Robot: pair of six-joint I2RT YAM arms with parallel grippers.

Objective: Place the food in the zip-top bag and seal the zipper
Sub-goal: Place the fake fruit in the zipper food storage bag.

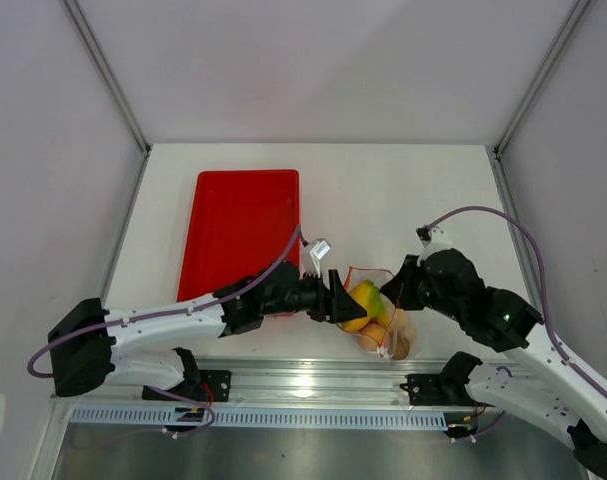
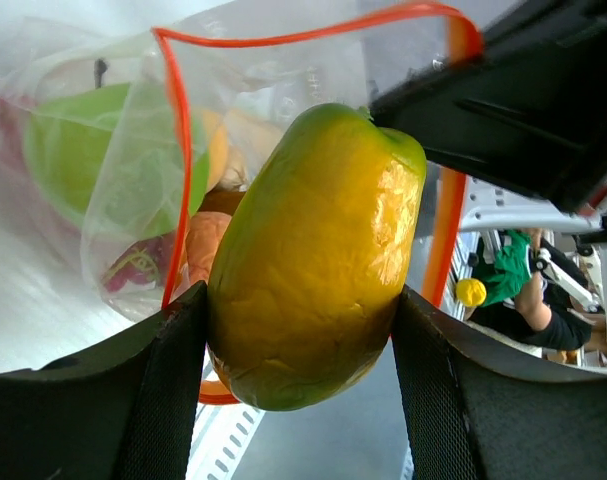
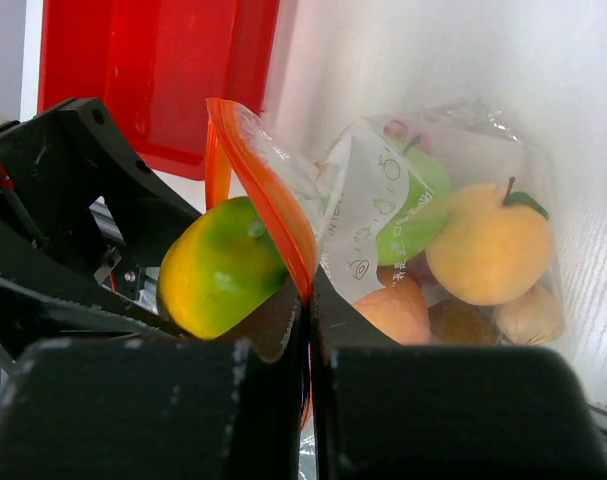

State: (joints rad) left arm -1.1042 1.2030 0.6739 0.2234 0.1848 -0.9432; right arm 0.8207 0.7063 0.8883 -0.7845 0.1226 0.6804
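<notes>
The mango [image 2: 313, 250] was pinched between the left gripper's [image 1: 339, 298] two fingers, jaws pressed on its flanks, right at the mouth of the bag [image 3: 373, 200]. Its top end sat level with the zipper [image 2: 283, 38] loop; whether it was past the rim, I could not tell, but the bulk hung outside.

Across from it, the right gripper [image 3: 308, 305] was squeezed tight on the zipper strip at the rim, propping the mouth wide. The bag lay on the table near the arms' bases, and inside it an apple [image 3: 423, 190], an orange [image 3: 488, 245] and a few more fruits were heaped together. The tray [image 1: 238, 230] sat well apart to the left, and no fruit showed on it.

So the loading looked nearly done, and this seemed the last piece. Left to do, as I judged it: push the mango fully in, let go, then press the zipper shut along the whole mouth, which gaped unsealed.
</notes>
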